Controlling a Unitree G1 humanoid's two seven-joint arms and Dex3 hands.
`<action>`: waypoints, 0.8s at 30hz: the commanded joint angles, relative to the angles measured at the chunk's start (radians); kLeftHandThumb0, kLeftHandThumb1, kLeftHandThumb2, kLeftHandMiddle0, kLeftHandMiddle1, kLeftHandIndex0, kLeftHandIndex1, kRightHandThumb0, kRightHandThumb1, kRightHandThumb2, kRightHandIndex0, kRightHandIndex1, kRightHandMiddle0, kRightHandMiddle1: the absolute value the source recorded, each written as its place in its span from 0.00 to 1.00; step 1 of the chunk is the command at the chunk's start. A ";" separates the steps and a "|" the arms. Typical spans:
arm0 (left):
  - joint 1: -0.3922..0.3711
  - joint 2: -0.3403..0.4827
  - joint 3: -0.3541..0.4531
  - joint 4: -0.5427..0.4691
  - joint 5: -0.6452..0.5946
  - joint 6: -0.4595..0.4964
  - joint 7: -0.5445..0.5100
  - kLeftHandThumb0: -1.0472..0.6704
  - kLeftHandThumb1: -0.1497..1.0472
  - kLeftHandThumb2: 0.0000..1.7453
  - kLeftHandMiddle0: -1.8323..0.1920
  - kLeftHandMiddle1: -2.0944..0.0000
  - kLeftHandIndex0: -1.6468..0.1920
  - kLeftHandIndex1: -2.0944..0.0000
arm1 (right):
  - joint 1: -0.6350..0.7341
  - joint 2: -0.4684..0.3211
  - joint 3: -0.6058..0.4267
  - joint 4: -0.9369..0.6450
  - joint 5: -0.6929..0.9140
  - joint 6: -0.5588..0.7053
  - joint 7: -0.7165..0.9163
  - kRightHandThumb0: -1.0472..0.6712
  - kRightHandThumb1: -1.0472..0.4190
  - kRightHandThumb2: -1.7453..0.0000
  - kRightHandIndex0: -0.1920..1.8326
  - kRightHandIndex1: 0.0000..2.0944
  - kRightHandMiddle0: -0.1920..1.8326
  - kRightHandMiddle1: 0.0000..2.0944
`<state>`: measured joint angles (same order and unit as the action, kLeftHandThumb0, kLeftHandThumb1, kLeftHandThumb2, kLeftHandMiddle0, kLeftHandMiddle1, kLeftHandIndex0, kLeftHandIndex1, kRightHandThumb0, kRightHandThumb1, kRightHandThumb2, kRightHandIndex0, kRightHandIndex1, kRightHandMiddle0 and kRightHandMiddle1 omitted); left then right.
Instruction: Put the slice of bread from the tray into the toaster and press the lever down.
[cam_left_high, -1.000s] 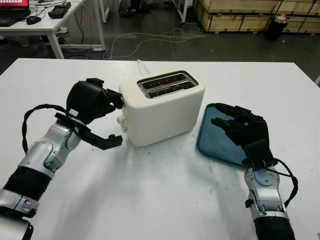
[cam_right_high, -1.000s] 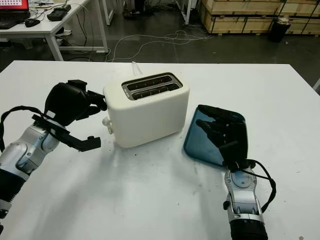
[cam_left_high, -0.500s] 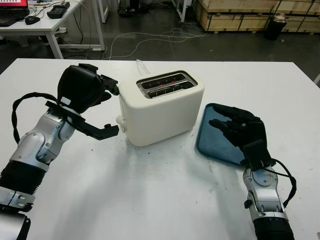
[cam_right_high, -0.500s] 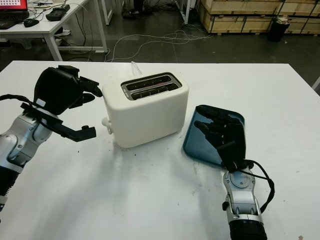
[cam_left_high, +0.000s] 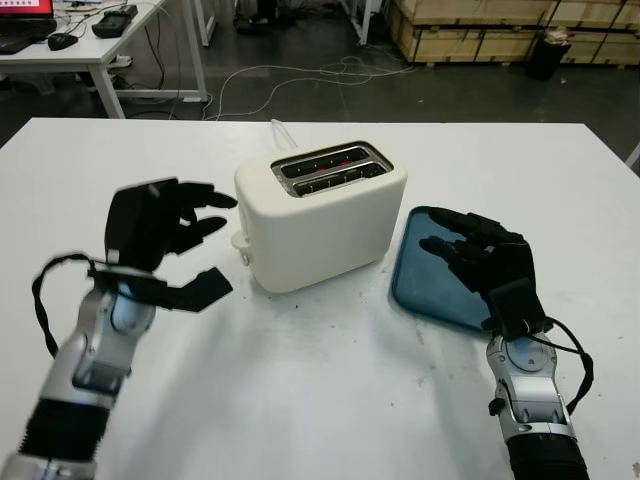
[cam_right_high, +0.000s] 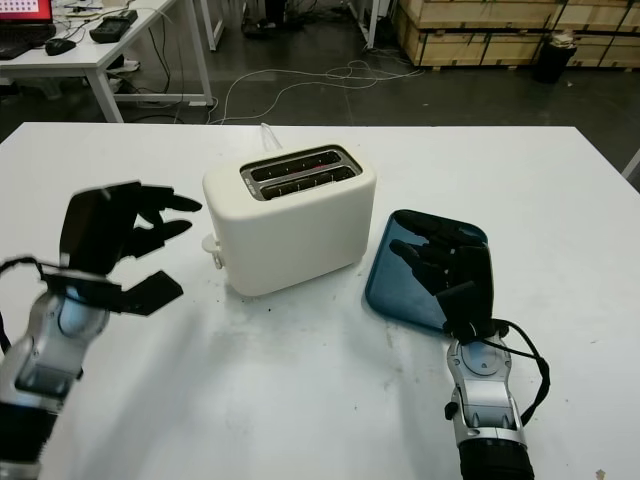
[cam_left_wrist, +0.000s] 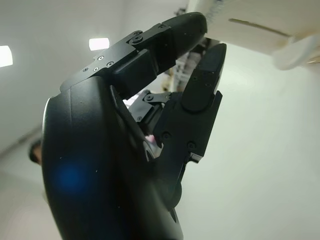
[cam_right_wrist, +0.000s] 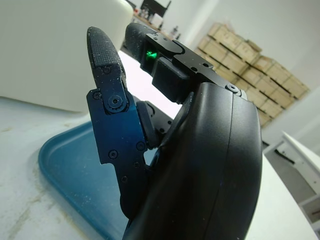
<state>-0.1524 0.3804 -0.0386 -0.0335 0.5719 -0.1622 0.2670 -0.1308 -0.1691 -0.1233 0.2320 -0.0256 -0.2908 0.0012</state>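
Toaster (cam_left_high: 322, 212) stands between released left hand (cam_left_high: 160, 228) and released right hand (cam_left_high: 485, 262) over tray (cam_left_high: 425, 275).

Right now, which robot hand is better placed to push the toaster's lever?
Probably the left robot hand. It is open beside the toaster's end where the lever knob sticks out. The right robot hand is open over the tray, on the toaster's far side from the lever.
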 joint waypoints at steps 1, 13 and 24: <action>0.027 -0.029 0.006 -0.028 -0.007 0.021 0.009 0.39 0.89 0.01 0.57 0.48 0.38 0.96 | -0.031 0.006 -0.004 0.018 0.002 -0.024 -0.011 0.27 0.09 0.98 0.67 0.00 0.59 0.00; 0.116 -0.121 0.025 -0.117 -0.054 0.111 -0.044 0.29 0.89 0.05 0.65 0.53 0.45 1.00 | -0.152 -0.025 -0.024 0.141 0.053 -0.032 0.051 0.27 0.09 0.98 0.56 0.00 0.53 0.00; 0.057 -0.049 0.087 -0.196 -0.087 0.167 -0.178 0.19 0.89 0.18 0.68 0.54 0.48 1.00 | -0.329 -0.120 -0.014 0.258 0.035 -0.020 0.141 0.21 0.09 0.99 0.55 0.01 0.51 0.00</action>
<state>-0.0663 0.3062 0.0328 -0.2173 0.4952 -0.0012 0.1058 -0.4235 -0.2601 -0.1364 0.4747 0.0190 -0.3056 0.1323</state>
